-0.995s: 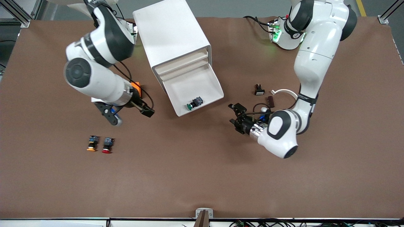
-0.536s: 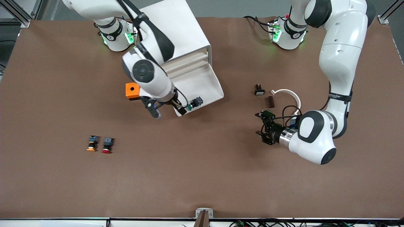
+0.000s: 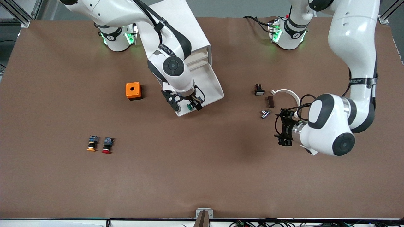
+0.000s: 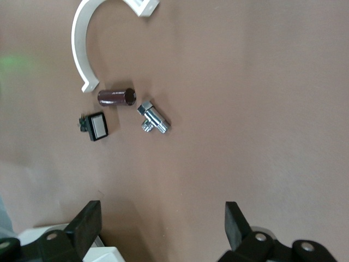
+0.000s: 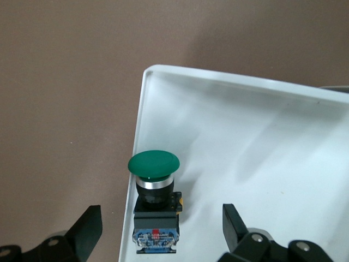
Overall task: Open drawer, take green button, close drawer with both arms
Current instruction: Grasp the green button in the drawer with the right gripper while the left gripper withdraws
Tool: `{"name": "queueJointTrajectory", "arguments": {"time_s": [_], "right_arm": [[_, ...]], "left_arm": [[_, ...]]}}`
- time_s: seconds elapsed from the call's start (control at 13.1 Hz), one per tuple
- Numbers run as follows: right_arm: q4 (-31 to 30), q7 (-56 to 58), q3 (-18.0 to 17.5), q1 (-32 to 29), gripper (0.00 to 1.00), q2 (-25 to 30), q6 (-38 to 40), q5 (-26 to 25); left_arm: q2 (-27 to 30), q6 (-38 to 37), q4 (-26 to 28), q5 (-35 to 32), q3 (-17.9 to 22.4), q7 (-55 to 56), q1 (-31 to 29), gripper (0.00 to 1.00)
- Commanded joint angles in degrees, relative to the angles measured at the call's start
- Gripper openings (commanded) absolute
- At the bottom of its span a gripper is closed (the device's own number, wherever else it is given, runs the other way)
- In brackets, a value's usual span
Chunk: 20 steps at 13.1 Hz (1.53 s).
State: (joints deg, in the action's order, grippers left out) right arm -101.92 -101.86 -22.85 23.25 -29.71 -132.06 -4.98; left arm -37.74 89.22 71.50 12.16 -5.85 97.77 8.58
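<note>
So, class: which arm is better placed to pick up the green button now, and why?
Right. The right gripper hangs open directly over the button in the open drawer; the left gripper is open over bare table.

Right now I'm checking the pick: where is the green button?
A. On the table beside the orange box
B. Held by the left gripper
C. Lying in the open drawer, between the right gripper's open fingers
C: the green button lies in the open drawer, the right gripper open around it.

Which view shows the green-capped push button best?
Right wrist view: the green-capped push button lies in full view at the white plastic drawer's corner. Front view shows only its cap; left wrist view misses it.
</note>
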Motion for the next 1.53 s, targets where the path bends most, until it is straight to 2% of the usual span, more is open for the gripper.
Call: {"name": "queueJointTrajectory", "arguments": {"time_s": [0.0, 0.31, 0.54, 0.77, 0.92, 1.07, 1.45], "right_arm": [[-0.5, -2.7, -0.1, 0.7, 0.86, -0.6, -1.4, -2.9], [-0.5, -4.2, -0.1, 1.4, 0.59, -1.7, -2.7, -5.0], [-0.1, -3.7, -0.2, 1.2, 0.30, -1.8, -2.5, -5.1], [0.3, 2.5, -0.2, 0.2, 0.07, -1.7, -2.1, -5.0], [1.0, 5.2, -0.5, -2.0, 0.03, -1.0, -1.1, -5.0], [4.2, 12.1, -2.1, -6.3, 0.02, -0.9, 4.4, -4.9], [8.5, 35.8, -4.0, -20.1, 0.02, -1.2, 9.2, -4.5]], "left_arm": [[3.9, -0.4, 1.3, -3.1, 1.0, -7.3, -0.2, 0.99], [7.3, -0.4, 1.3, -7.8, 2.5, -14.8, -0.1, 0.99], [10.0, -0.4, 1.3, -9.4, 4.7, -24.9, -0.1, 0.99], [12.0, -0.4, 1.3, -11.2, 5.6, -33.1, -0.1, 0.99], [12.7, -0.4, 1.3, -12.5, 5.6, -36.2, -0.1, 0.99], [13.0, -0.4, 1.3, -12.5, 5.7, -39.0, -0.1, 0.99], [14.3, -0.4, 1.4, -12.6, 6.3, -41.1, -0.1, 0.99]]}}
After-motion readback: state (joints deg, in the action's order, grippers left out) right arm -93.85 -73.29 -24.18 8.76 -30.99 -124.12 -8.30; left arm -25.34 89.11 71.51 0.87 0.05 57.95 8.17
